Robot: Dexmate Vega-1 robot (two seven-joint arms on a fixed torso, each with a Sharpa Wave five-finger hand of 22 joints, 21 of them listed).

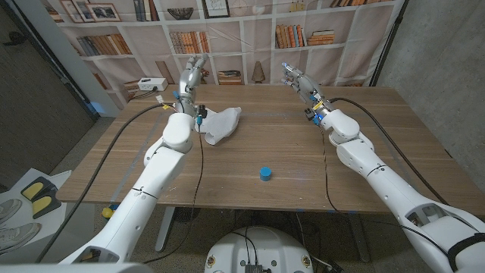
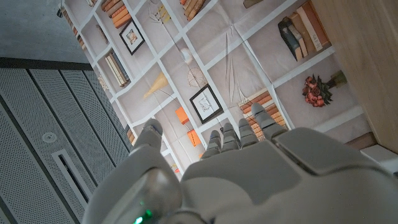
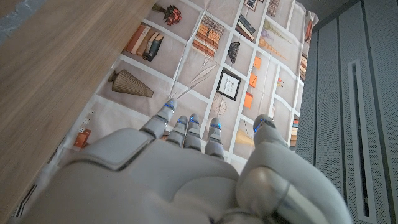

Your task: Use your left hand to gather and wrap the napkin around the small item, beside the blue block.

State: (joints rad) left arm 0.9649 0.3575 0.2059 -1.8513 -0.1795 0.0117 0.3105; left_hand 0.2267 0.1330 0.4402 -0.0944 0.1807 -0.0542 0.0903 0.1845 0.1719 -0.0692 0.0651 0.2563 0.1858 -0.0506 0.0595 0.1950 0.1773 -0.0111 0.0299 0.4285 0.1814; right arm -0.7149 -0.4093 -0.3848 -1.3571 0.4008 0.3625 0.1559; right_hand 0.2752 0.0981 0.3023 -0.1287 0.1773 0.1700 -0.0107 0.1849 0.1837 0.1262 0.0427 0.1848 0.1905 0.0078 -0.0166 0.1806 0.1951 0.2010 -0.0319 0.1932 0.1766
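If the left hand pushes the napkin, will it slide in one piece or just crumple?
Probably crumple: the napkin already lies in loose folds with a raised edge, so it looks thin and floppy. It seems light, so it may drag or bunch on the wooden table. The left hand is raised beside it, not holding it.

Wooden table (image 1: 250,163), printed bookshelf backdrop (image 1: 242,34) behind, grey concrete wall (image 1: 436,53) right

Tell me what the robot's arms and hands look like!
Both arms are smooth, white and rounded, with black cables running along them. The left hand and right hand are silvery grey metal. Blue lights glow on the right hand's fingertips, and a green light shines by the left wrist.
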